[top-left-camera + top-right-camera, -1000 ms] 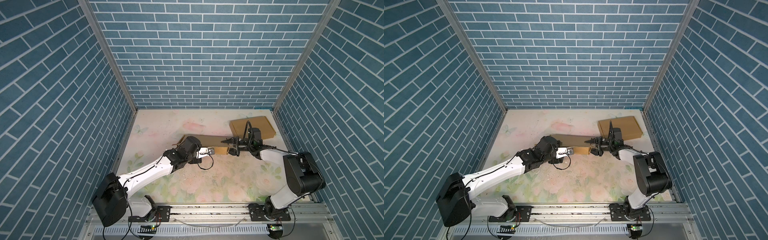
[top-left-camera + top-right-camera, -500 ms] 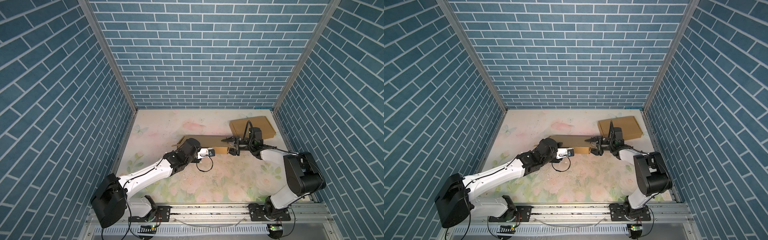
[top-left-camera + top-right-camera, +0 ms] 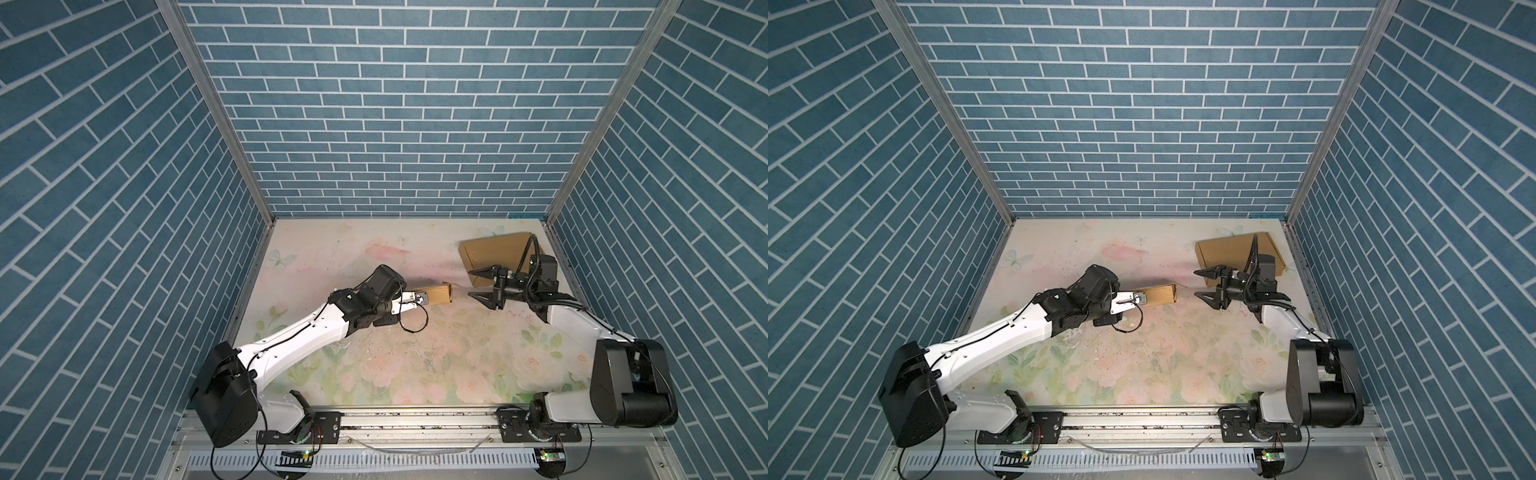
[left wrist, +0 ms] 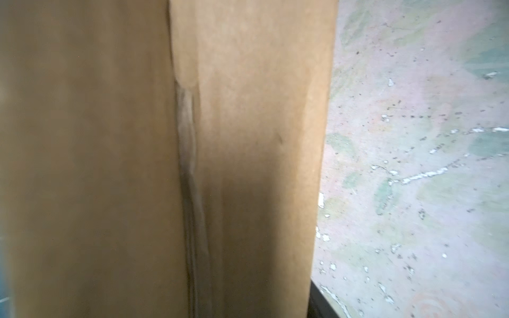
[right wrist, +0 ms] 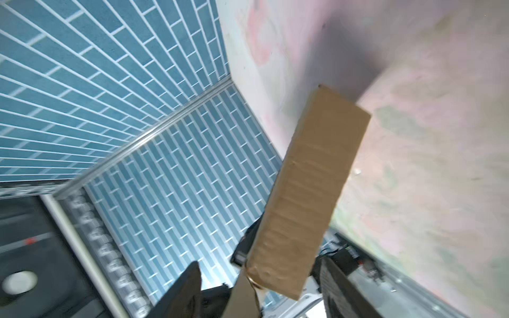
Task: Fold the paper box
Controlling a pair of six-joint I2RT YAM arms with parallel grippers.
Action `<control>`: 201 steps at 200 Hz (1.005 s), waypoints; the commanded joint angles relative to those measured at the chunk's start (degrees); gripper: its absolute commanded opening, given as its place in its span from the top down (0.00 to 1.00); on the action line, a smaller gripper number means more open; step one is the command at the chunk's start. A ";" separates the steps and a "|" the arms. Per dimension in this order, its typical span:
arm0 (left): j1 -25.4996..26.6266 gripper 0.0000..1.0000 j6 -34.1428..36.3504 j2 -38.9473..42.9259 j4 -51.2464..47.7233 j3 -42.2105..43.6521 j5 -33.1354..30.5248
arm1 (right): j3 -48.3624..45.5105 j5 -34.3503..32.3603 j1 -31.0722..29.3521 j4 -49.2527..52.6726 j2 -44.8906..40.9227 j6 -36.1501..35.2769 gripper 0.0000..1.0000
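One paper box [image 3: 440, 294] lay mid-table, apparently raised off the floral mat [image 3: 415, 365], its left end grasped by the left gripper [image 3: 417, 300]; the right gripper [image 3: 471, 282], just right of it, stood released and clear. The step looked like a regrip for the next fold; the right jaws should close squarely on the free end while the left braces, lest the crease skew. Counted near to far: two arms, two grippers, one box, one flat cardboard piece [image 3: 494, 251] far right.
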State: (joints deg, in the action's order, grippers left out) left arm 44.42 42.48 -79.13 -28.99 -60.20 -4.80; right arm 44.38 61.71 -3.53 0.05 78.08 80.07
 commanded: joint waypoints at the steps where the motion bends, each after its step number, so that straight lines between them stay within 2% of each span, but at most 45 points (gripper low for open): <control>1: -1.81 0.49 -2.99 -2.36 -11.25 -4.32 5.63 | 8.38 -11.25 0.78 28.55 -5.38 -31.31 0.32; 11: -2.60 0.49 -3.15 -3.62 -13.67 -6.13 8.03 | 8.50 -14.50 0.68 29.08 -8.42 -36.18 0.32; 34: -3.94 0.49 -2.91 -7.11 -17.42 -9.78 12.36 | 3.86 -15.93 -0.42 21.37 -15.22 -39.29 0.34; 59: -5.49 0.50 -1.92 -11.10 -19.97 -12.97 14.96 | 3.63 -19.51 -4.89 22.38 -16.50 -45.74 0.34; 104: -8.46 0.50 0.91 -16.42 -20.10 -17.49 17.73 | 8.92 -25.52 -12.90 22.18 -8.84 -53.31 0.34; 166: -9.44 0.53 2.65 -22.27 -20.49 -20.87 20.17 | 15.16 -24.55 -16.30 19.87 1.17 -56.16 0.35; 201: -9.62 0.56 3.16 -24.23 -20.65 -22.26 21.04 | 17.64 -26.47 -17.21 17.67 5.10 -56.60 0.39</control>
State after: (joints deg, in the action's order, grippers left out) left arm 35.05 44.84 -98.70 -46.41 -83.92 13.50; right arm 58.30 36.77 -20.14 19.90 81.01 26.50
